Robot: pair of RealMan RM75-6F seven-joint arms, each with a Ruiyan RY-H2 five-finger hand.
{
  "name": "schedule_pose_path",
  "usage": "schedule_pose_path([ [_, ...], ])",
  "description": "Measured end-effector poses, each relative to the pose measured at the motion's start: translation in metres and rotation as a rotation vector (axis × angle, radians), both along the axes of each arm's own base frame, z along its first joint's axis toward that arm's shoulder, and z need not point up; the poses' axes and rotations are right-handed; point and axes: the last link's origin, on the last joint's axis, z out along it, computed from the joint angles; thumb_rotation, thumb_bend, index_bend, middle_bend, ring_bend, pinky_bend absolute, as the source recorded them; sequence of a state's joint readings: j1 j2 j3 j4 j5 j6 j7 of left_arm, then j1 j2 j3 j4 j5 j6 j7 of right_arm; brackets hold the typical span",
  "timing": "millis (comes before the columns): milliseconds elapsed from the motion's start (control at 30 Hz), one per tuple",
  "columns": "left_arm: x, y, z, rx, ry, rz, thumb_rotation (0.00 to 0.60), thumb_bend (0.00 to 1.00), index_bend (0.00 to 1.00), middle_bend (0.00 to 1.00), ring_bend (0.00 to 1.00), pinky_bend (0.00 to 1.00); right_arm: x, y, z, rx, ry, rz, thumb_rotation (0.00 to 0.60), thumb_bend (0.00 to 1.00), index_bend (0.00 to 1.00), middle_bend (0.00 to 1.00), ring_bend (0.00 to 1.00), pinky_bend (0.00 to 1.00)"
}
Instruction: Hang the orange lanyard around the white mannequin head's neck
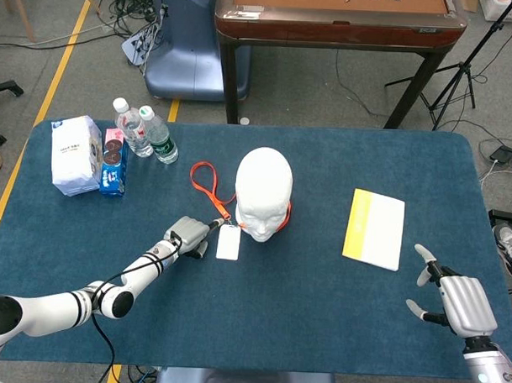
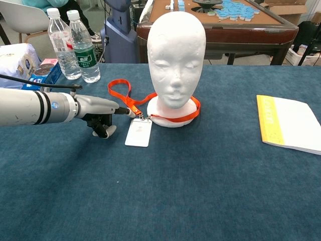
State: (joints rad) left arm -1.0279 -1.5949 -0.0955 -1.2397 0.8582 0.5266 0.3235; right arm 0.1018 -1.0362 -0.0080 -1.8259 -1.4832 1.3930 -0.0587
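The white mannequin head (image 2: 175,60) stands upright at the middle of the blue table (image 2: 200,191). The orange lanyard (image 2: 128,100) already circles its base, with a loose loop trailing left and the white badge (image 2: 138,132) lying flat in front. The left hand (image 2: 100,113) reaches in from the left, one fingertip at the strap by the clip, its other fingers curled under. The right hand (image 1: 458,301), lower right in the head view, rests spread and holds nothing.

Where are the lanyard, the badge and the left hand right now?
lanyard (image 2: 122,95): chest view, orange strap loop lying left of the head.
badge (image 2: 138,132): chest view, middle of the white card on the cloth.
left hand (image 1: 188,234): head view, back of the hand beside the card.
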Motion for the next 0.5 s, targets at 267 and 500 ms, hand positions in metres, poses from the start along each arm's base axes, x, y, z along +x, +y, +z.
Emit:
schedule_pose_path([
  [267, 0.006, -0.018, 0.0, -0.064, 0.02, -0.019, 0.454, 0.65, 0.06, 0.82, 0.84, 1.0, -0.002, 0.0, 0.0, 0.002, -0.009, -0.006, 0.6, 0.21, 0.09, 0.49, 0.42, 0.56],
  [500, 0.015, -0.042, 0.003, -0.124, 0.024, -0.048, 0.425, 0.65, 0.06, 0.82, 0.83, 1.0, -0.002, 0.0, 0.0, 0.001, -0.016, -0.008, 0.6, 0.21, 0.09, 0.49, 0.42, 0.56],
])
